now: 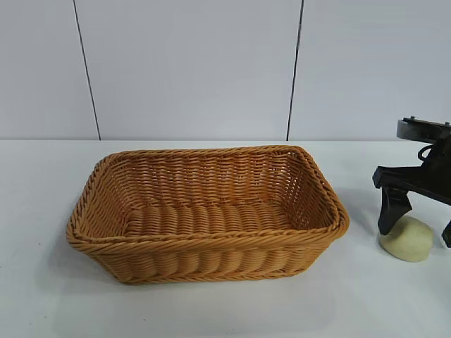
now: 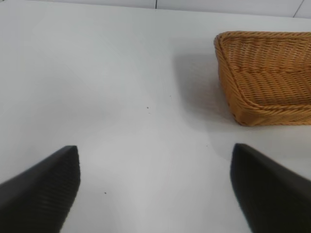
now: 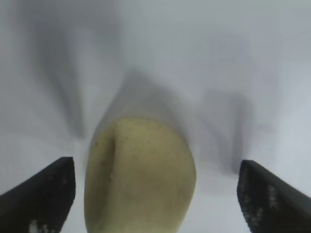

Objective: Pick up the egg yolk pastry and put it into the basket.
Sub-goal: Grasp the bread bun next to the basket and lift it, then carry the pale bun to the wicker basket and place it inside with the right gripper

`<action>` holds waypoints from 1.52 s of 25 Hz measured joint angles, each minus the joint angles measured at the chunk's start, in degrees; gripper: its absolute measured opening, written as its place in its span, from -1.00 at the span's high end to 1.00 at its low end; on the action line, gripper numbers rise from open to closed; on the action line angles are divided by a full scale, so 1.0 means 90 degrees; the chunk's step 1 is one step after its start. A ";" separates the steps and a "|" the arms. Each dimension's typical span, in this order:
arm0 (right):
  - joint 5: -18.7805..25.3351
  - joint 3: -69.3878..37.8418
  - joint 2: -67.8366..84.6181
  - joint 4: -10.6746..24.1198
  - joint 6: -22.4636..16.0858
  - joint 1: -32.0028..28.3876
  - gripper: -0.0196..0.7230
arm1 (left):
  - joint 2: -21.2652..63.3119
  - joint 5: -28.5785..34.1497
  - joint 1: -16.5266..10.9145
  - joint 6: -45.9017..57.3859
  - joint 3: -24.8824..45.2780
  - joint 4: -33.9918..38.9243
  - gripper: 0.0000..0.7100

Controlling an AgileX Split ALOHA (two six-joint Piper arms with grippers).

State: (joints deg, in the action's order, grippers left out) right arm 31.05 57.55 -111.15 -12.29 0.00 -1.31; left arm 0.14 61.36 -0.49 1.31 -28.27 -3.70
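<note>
Right of the basket (image 1: pixel 211 211), my right gripper (image 1: pixel 416 225) straddles the pastry (image 1: pixel 406 238), jaws apart, so next I'd squeeze gently.

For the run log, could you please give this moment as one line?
right gripper: open, straddling pastry on table | left gripper: open, parked | basket: empty | pastry: not gripped

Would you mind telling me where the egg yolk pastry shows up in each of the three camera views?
Exterior view: the egg yolk pastry sits on the table at the far right, beside the basket, between the right gripper's fingers.
Left wrist view: not in it.
Right wrist view: it fills the lower centre.
Shared landmark: the white table; the basket links the exterior and left wrist views.
</note>
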 joint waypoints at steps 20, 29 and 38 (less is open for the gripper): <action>0.1478 0.1045 0.1112 -0.0021 0.0056 0.0000 0.71 | 0.0000 0.0000 0.0000 0.0000 0.0000 0.0000 -0.72; 0.2343 0.2500 0.1213 -0.0098 -0.0039 0.0708 0.71 | 0.0000 0.0000 0.0000 0.0000 0.0000 0.0000 -0.72; 0.1724 0.2608 0.0938 -0.0162 -0.0697 0.2746 0.71 | 0.0000 -0.0013 0.0000 0.0000 0.0000 0.0000 -0.72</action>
State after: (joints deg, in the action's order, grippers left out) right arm 46.56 81.03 -102.70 -13.75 -6.28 23.40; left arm 0.14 61.25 -0.49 1.31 -28.27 -3.70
